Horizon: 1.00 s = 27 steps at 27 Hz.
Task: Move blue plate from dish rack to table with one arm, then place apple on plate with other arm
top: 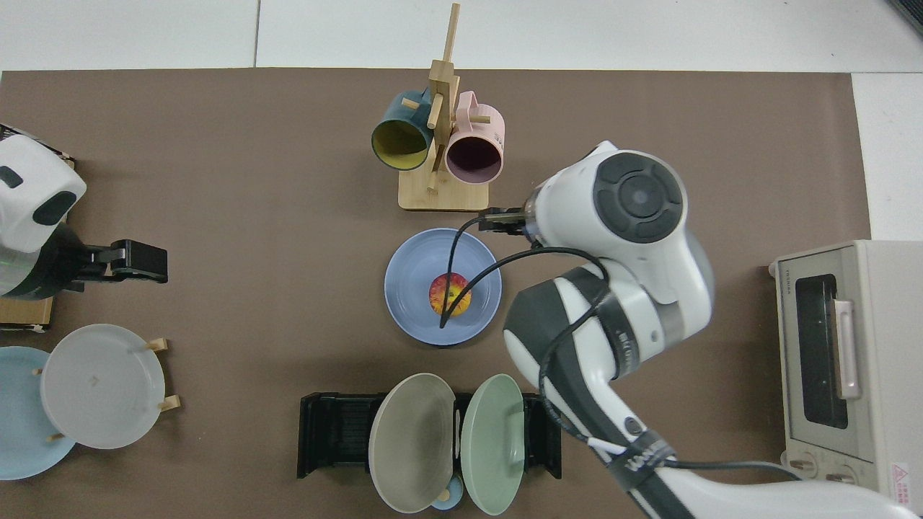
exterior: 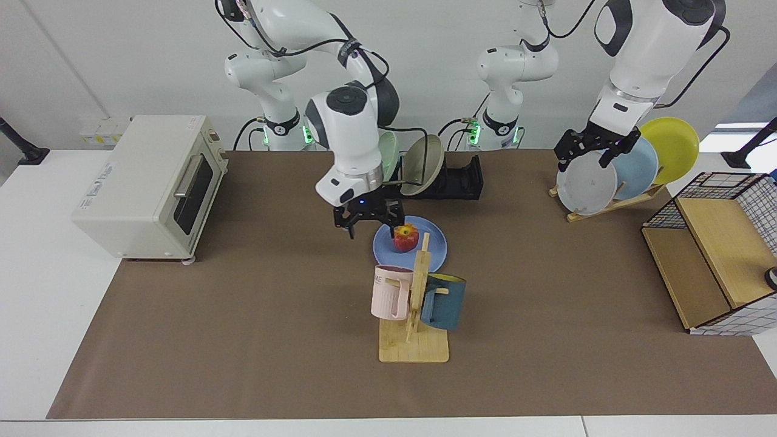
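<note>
Apple (exterior: 405, 238): upright at centre of blue plate (exterior: 437, 246), yellow patch up in top view (top: 450, 294). Nothing gripping it.

Nearest camera in facing view: wooden mug stand (exterior: 414, 346) on brown mat (exterior: 243, 364), pink mug (exterior: 388, 294) and dark blue mug (exterior: 446, 301) hung either side of the post. Post tip overlapping the plate's near rim in this view; in top view stand base and plate (top: 411, 274) clearly apart.

Next back: blue plate flat on the mat covering the table (exterior: 36, 273), between mug stand and dish rack (exterior: 461, 179).

Right gripper (exterior: 370, 229): off the plate on the toaster oven (exterior: 152, 182) side, raised above the mat, near the plate rim. Fingers apart, nothing between them. Hidden under the wrist in top view; its cable crossing over plate and apple there.

Dish rack behind plate: taupe plate (exterior: 422, 164) and pale green plate (exterior: 388, 159) on edge in its slots, side by side in top view.

Far side: left gripper (exterior: 583, 161) in front of the grey-white plate (exterior: 586, 188) on the wooden plate rack (exterior: 631, 200), fingers apart, empty; arm waiting. Sky-blue plate (exterior: 640, 167) and yellow plate (exterior: 674, 145) behind on same rack.
</note>
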Tool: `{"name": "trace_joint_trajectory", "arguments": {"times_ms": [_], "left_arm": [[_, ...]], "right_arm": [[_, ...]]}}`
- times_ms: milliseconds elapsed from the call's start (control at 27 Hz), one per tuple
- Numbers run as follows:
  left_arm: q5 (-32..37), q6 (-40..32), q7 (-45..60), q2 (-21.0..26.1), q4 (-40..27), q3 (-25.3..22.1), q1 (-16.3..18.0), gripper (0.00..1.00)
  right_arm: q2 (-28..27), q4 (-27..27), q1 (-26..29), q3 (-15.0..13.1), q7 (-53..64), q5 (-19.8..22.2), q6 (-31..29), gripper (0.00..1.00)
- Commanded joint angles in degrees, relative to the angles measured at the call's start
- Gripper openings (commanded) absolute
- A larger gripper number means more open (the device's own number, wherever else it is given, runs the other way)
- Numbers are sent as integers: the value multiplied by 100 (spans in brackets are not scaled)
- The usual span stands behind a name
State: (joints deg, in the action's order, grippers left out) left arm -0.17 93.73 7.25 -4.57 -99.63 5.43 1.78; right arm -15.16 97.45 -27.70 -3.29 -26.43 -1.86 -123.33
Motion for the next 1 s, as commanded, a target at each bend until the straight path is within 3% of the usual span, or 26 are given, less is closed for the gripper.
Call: {"name": "trace_joint_trajectory", "arguments": {"times_ms": [0, 148, 444, 630, 963], "left_arm": [[8, 163, -40, -141, -197, -25, -38, 100], [-10, 207, -31, -141, -206, -25, -20, 100], [-45, 225, -13, -141, -206, -33, -29, 100], [-45, 216, -5, -132, -197, -33, -38, 100], [-45, 225, 4, -132, -197, -33, -47, 100]], "right_arm": [[364, 274, 756, 75, 1550, -86, 205, 100], [575, 354, 1327, 75, 2361, -86, 248, 100], [1023, 292, 1961, 75, 2837, -51, 977, 100], [1462, 275, 2189, 92, 2819, -60, 1171, 100], [2060, 432, 2427, 83, 2863, 2, 2129, 100]]}}
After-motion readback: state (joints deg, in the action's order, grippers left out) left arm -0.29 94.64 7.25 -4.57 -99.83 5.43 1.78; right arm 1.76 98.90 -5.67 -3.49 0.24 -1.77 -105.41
